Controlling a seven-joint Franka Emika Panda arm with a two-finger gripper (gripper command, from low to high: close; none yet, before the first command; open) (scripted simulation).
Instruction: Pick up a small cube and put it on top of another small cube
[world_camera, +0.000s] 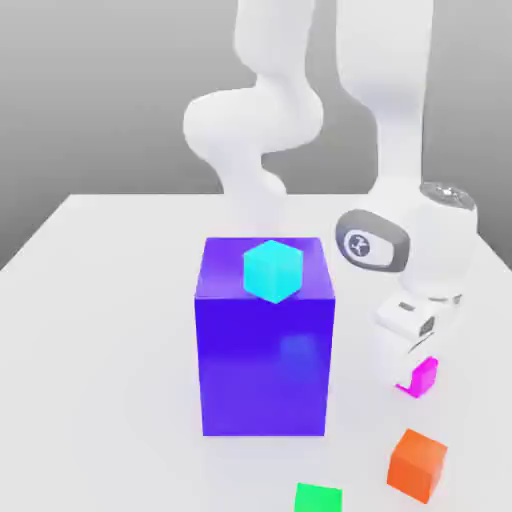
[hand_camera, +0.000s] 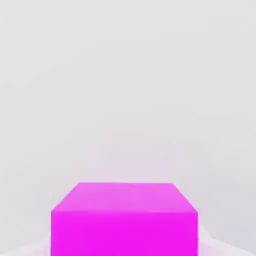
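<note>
- pale grey backdrop behind a white worktop (world_camera: 110, 300), which carries a scatter of coloured blocks.
- the hand (world_camera: 412, 378) is down at the worktop on the exterior view's right, pinching the pink cube (world_camera: 423, 377); the cube looks to be resting on the surface, not yet lifted.
- in the hand view the pink cube (hand_camera: 124, 220) sits close under the camera, which fits a grip taken from straight above.
- the green cube (world_camera: 319, 498), where the pink one should end up, lies near the front edge, apart from the hand.
- an orange cube (world_camera: 418, 463) stands to the right of the line between them, beside the carry path rather than on it.
- a big blue block (world_camera: 265, 360) with a cyan cube (world_camera: 272, 271) on top stands beside the hand, clear of the likely path.
</note>
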